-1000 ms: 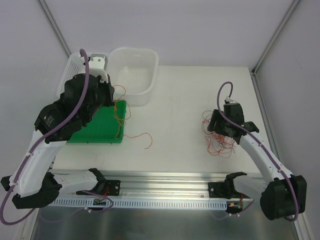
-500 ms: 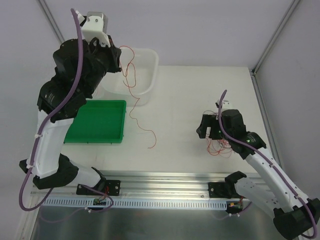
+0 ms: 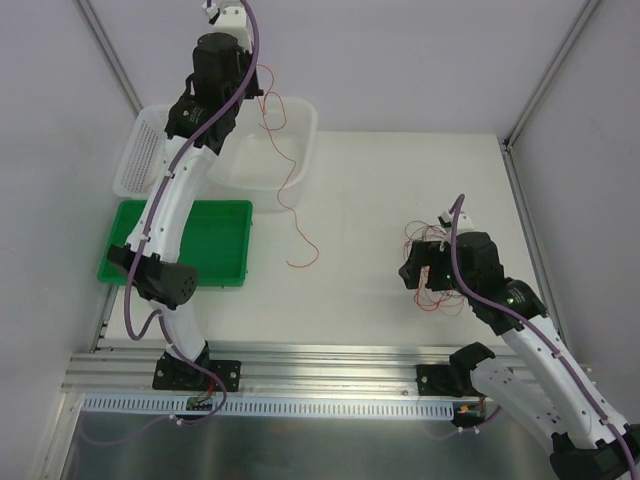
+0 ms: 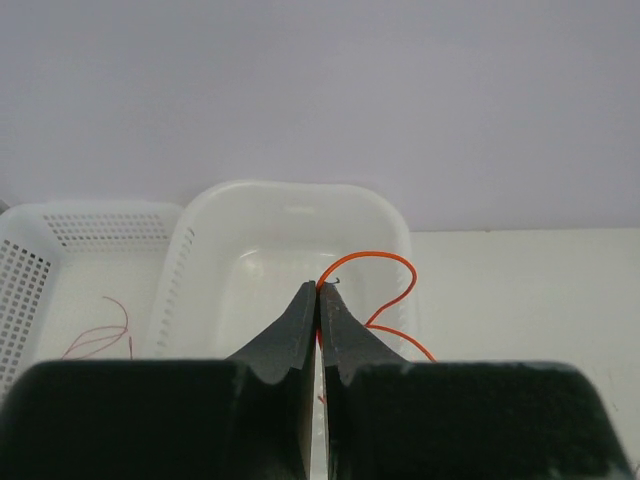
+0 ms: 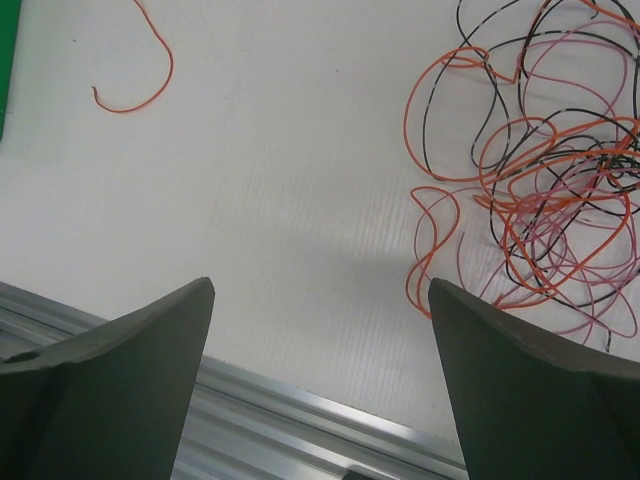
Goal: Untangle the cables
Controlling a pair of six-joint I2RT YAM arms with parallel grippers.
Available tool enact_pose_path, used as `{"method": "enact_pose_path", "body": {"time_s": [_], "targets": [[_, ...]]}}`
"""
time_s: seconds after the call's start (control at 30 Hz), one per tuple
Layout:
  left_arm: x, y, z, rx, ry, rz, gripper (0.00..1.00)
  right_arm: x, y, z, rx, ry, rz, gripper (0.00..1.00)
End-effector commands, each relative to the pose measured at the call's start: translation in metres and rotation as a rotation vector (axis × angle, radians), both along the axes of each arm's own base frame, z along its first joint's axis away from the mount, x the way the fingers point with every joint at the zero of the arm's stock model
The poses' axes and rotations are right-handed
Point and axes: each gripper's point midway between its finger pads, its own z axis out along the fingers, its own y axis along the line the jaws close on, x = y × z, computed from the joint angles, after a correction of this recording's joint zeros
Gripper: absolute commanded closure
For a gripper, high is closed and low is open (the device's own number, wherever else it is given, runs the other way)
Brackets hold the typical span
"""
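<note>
My left gripper (image 3: 252, 82) is raised high over the white tub (image 3: 300, 130). In the left wrist view it (image 4: 320, 288) is shut on a single orange cable (image 4: 385, 262). That cable (image 3: 290, 190) hangs down past the tub's front, and its curled end lies on the table. A tangle of red, orange, pink and black cables (image 3: 437, 290) lies at the right. My right gripper (image 3: 415, 268) hovers at the tangle's left edge. In the right wrist view it (image 5: 320, 285) is open and empty, with the tangle (image 5: 550, 190) to the upper right and the hanging cable's end (image 5: 140, 95) at upper left.
A green tray (image 3: 215, 255) lies left of centre. A white perforated basket (image 3: 135, 160) stands behind it, with a thin reddish cable (image 4: 100, 335) inside. An aluminium rail (image 3: 320, 365) runs along the near edge. Frame posts stand at the back corners.
My left arm has moved further back with the orange cable, which now hangs straighter. My right gripper has stayed by the tangle, shifting only slightly.
</note>
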Motion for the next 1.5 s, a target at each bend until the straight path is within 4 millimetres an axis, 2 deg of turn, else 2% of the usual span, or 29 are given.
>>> {"method": "enact_pose_path", "body": {"time_s": [0.0,0.07,0.13,0.17,0.2,0.23,0.27,0.3,0.33,0.37,0.4,0.43,0.47,0.5,0.53,0.57,0.6,0.63,0.67,0.7,0.77,0.8,0.87,0.93,1.0,1.03,1.17,1.4,1.47], "targets": [[0.024,0.001,0.005,-0.051,-0.058,-0.015,1.00,-0.010,-0.003,-0.005,-0.018,0.008,0.025,0.07],[0.047,0.003,-0.027,-0.029,-0.010,0.006,0.92,-0.011,-0.004,-0.006,-0.018,0.008,0.025,0.07],[0.065,0.015,-0.053,-0.018,0.035,0.042,0.82,-0.015,0.001,-0.008,-0.001,0.022,0.052,0.06],[0.076,0.018,-0.075,-0.003,0.072,0.062,0.73,-0.015,0.002,-0.008,0.001,0.024,0.058,0.06],[0.078,0.027,-0.089,0.017,0.098,0.104,0.70,-0.016,0.002,-0.009,0.002,0.027,0.060,0.07],[0.077,0.027,-0.097,0.019,0.117,0.110,0.61,-0.017,0.003,-0.008,0.006,0.028,0.065,0.06],[0.068,0.028,-0.089,-0.001,0.108,0.107,0.35,-0.017,0.003,-0.008,0.006,0.027,0.065,0.06],[0.061,0.024,-0.106,-0.012,0.152,0.084,0.24,-0.017,0.003,-0.007,0.005,0.025,0.064,0.06],[0.054,0.021,-0.106,-0.052,0.160,0.077,0.15,-0.017,0.001,-0.008,0.001,0.024,0.060,0.06],[0.040,0.022,-0.091,-0.081,0.141,0.067,0.10,-0.017,0.001,-0.009,-0.001,0.025,0.058,0.06],[0.031,0.021,-0.109,-0.092,0.185,0.067,0.05,-0.017,0.001,-0.008,0.001,0.021,0.058,0.06],[0.021,0.013,-0.112,-0.130,0.201,0.054,0.03,-0.016,0.002,-0.008,0.002,0.021,0.060,0.06],[0.004,0.012,-0.100,-0.152,0.183,0.048,0.03,-0.016,0.002,-0.008,0.003,0.022,0.058,0.06],[-0.008,0.012,-0.128,-0.151,0.245,0.064,0.03,-0.016,0.002,-0.008,0.004,0.022,0.060,0.06],[-0.021,0.000,-0.137,-0.183,0.266,0.069,0.03,-0.016,0.003,-0.010,0.008,0.023,0.060,0.06],[-0.036,-0.002,-0.134,-0.202,0.262,0.063,0.03,-0.016,0.003,-0.011,0.010,0.027,0.059,0.06],[-0.049,-0.006,-0.164,-0.189,0.324,0.074,0.03,-0.016,0.004,-0.011,0.014,0.026,0.058,0.06],[-0.058,-0.011,-0.176,-0.209,0.346,0.093,0.03,-0.016,0.005,-0.011,0.020,0.025,0.064,0.06],[-0.074,-0.028,-0.184,-0.210,0.366,0.063,0.03,-0.017,0.005,-0.013,0.020,0.029,0.064,0.06],[-0.087,-0.033,-0.214,-0.187,0.425,0.070,0.03,-0.018,0.005,-0.013,0.021,0.028,0.064,0.06],[-0.105,-0.051,-0.243,-0.186,0.476,0.081,0.05,-0.018,0.004,-0.015,0.021,0.030,0.061,0.06],[-0.115,-0.054,-0.268,-0.192,0.526,0.103,0.05,-0.019,0.004,-0.016,0.017,0.029,0.067,0.06],[-0.125,-0.065,-0.300,-0.164,0.583,0.112,0.08,-0.020,0.004,-0.017,0.018,0.030,0.069,0.06],[-0.129,-0.069,-0.331,-0.136,0.627,0.155,0.11,-0.022,0.004,-0.019,0.020,0.031,0.077,0.06],[-0.128,-0.077,-0.344,-0.126,0.625,0.178,0.14,-0.023,0.005,-0.020,0.020,0.034,0.079,0.06],[-0.126,-0.080,-0.360,-0.105,0.646,0.190,0.15,-0.023,0.004,-0.020,0.021,0.035,0.081,0.06],[-0.117,-0.094,-0.380,-0.092,0.645,0.224,0.20,-0.026,0.004,-0.014,0.031,0.017,0.086,0.06],[-0.114,-0.094,-0.416,-0.063,0.677,0.290,0.30,-0.033,-0.005,-0.015,0.000,0.002,0.085,0.06],[-0.117,-0.095,-0.424,-0.065,0.697,0.292,0.39,-0.034,-0.007,-0.017,-0.006,0.003,0.086,0.06]]}}
